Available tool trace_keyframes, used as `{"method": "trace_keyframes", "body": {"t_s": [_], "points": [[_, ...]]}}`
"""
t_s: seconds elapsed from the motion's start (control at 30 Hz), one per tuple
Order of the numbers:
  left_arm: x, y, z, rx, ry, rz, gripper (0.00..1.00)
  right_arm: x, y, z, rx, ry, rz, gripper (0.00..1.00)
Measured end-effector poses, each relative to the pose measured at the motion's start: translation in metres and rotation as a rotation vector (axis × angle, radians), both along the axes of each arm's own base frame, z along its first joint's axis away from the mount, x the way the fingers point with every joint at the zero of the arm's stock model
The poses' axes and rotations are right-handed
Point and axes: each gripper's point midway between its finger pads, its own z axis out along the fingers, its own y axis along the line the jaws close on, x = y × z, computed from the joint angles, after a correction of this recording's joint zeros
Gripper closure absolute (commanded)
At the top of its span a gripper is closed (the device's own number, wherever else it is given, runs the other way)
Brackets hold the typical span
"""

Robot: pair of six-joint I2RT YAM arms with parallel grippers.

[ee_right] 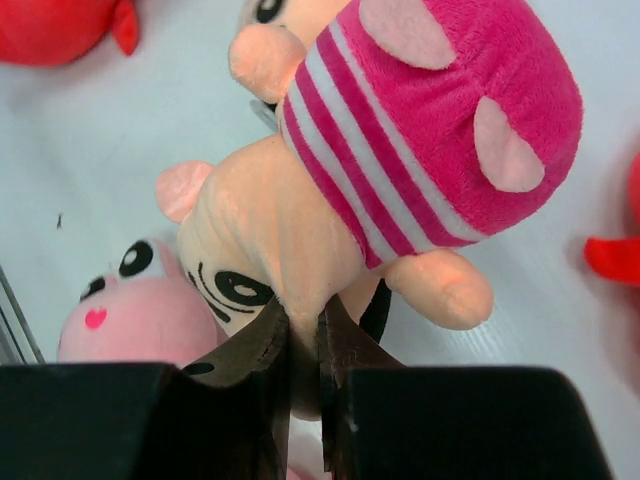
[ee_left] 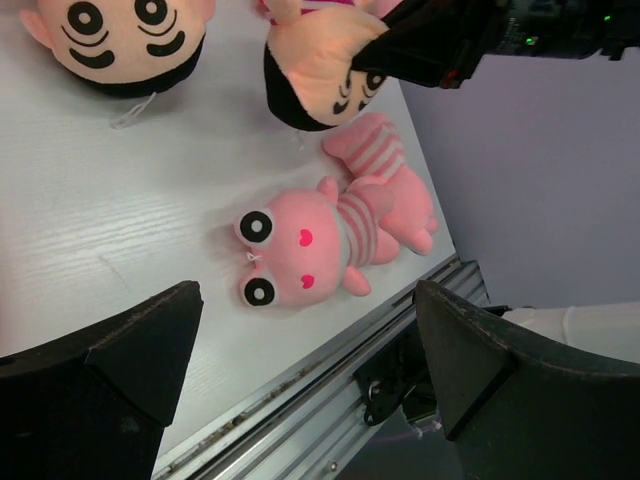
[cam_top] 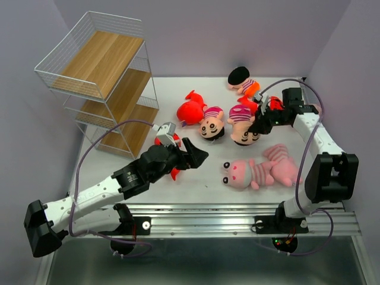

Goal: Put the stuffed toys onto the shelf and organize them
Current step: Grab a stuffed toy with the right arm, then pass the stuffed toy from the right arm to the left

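Observation:
My right gripper (cam_top: 259, 124) (ee_right: 303, 322) is shut on the peach head of a doll (cam_top: 243, 129) (ee_right: 300, 230) in pink-striped clothes, pinching a fold of plush by its face. A second doll (cam_top: 211, 125) (ee_left: 120, 40) lies just left of it, beside a red fish (cam_top: 190, 110). Two pink striped animals (cam_top: 243, 173) (cam_top: 282, 164) lie near the front edge. My left gripper (cam_top: 199, 155) (ee_left: 310, 350) hangs open over the table with nothing between its fingers, the pink animal (ee_left: 300, 250) just beyond them. The shelf (cam_top: 95, 77) stands at the back left with nothing visible on its boards.
A dark-haired doll (cam_top: 240, 77) with a red toy (cam_top: 252, 91) lies at the back. Another red toy (cam_top: 168, 141) shows partly from under my left arm. The metal rail (cam_top: 237, 214) runs along the table's front edge.

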Motion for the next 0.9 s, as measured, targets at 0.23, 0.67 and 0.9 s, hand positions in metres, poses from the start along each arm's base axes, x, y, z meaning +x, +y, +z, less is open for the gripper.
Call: {"method": "trace_keyframes", "body": {"t_s": [0.23, 0.67, 0.9], "points": [[0.021, -0.002, 0.005, 0.026, -0.002, -0.067, 0.01, -0.05, 0.0, 0.023, -0.112, -0.187, 0.363, 0.92], [0.042, -0.051, 0.006, 0.069, 0.018, -0.327, 0.01, -0.127, 0.034, 0.031, -0.289, -0.433, 0.867, 0.92], [0.035, -0.074, -0.011, 0.137, 0.043, -0.422, 0.01, -0.134, 0.042, 0.036, -0.294, -0.478, 0.92, 0.92]]}}
